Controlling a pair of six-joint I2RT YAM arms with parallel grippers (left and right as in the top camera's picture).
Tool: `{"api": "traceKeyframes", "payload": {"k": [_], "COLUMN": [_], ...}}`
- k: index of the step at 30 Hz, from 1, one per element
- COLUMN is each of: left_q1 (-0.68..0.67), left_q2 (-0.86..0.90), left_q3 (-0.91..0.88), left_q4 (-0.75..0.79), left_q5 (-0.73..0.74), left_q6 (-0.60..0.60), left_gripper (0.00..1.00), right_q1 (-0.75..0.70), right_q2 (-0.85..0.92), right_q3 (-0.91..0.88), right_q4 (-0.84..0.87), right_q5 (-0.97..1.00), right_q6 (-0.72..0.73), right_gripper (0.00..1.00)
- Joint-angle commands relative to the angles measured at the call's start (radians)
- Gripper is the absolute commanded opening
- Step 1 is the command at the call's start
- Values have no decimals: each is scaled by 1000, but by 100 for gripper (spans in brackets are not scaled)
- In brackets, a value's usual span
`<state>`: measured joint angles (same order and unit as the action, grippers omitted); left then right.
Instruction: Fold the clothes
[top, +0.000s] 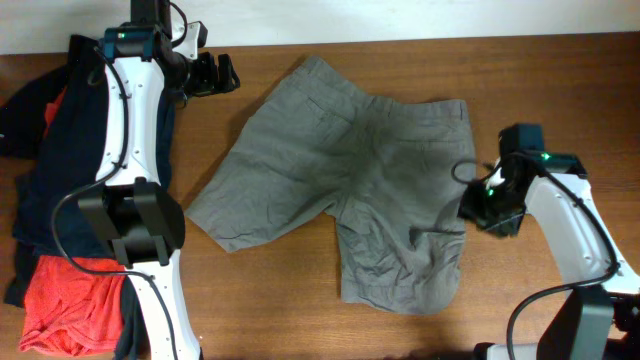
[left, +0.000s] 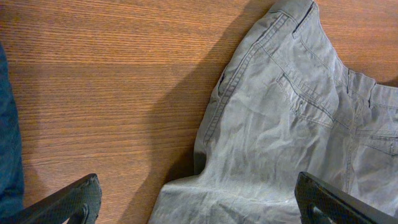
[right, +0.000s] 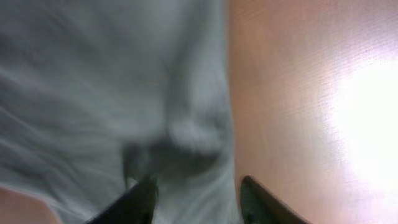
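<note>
The grey-olive shorts (top: 350, 170) lie spread flat in the middle of the wooden table, waistband toward the far edge and both legs pointing toward the near side. My left gripper (top: 214, 73) is open and empty, above bare wood just left of the waistband corner; in the left wrist view its fingers (left: 199, 208) span the shorts' side edge (left: 292, 124). My right gripper (top: 468, 212) is low at the right side edge of the right leg. In the blurred right wrist view its fingers (right: 199, 202) are apart, with the fabric edge (right: 124, 93) between them.
A navy-blue garment (top: 40, 130) is piled at the left edge of the table under the left arm, and a sliver of it shows in the left wrist view (left: 6, 137). An orange-red garment (top: 60, 300) lies at the near left. Bare wood (top: 560, 80) lies right of the shorts.
</note>
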<state>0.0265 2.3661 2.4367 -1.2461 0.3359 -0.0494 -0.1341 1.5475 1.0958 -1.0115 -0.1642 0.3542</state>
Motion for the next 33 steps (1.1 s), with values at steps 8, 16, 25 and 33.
{"api": "traceKeyframes", "payload": {"k": [8, 16, 25, 33], "left_q1": [-9, -33, -40, -40], "left_q2": [-10, -10, -10, -10], "left_q3": [4, 4, 4, 4], "left_q4": [19, 22, 23, 23], "left_q5": [-3, -46, -45, -45], "left_q6": [-9, -2, -2, -3], "left_gripper": [99, 99, 99, 99], "right_q1": [3, 3, 3, 1], "right_q2": [217, 572, 690, 692], "right_q3": [103, 473, 547, 591], "right_q4": [435, 422, 466, 438], "right_q5": [94, 117, 144, 143], "right_q6": [-228, -272, -299, -286], "right_gripper": [72, 71, 54, 13]}}
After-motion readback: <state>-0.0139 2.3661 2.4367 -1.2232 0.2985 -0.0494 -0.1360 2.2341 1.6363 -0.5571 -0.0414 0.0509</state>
